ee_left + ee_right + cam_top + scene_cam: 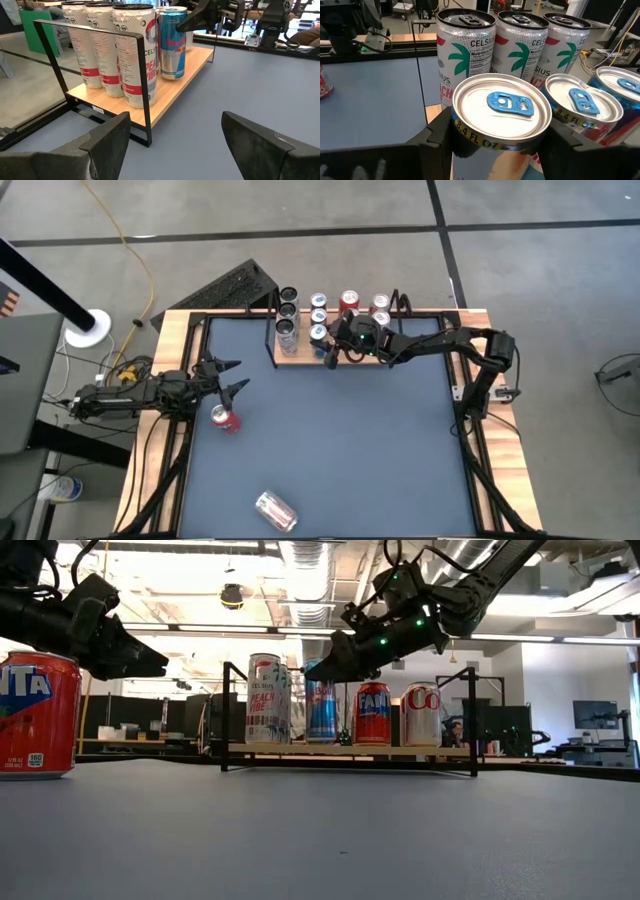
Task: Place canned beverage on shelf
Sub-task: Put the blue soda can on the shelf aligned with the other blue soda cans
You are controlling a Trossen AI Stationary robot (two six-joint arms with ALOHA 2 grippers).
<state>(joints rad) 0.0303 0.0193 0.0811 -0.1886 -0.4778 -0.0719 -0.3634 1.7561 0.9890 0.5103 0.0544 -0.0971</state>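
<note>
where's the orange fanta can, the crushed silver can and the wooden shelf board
upright orange Fanta can (36,715), low view, middle of its printed side
crushed silver can lying on the table (276,511), high view, middle of its body
light-wood shelf board with black wire ends (175,93), left wrist view, bare wood near its front edge

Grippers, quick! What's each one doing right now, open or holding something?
Left gripper: open, empty, above the table near the red can.
Right gripper: closed around a blue can at the shelf.
</note>
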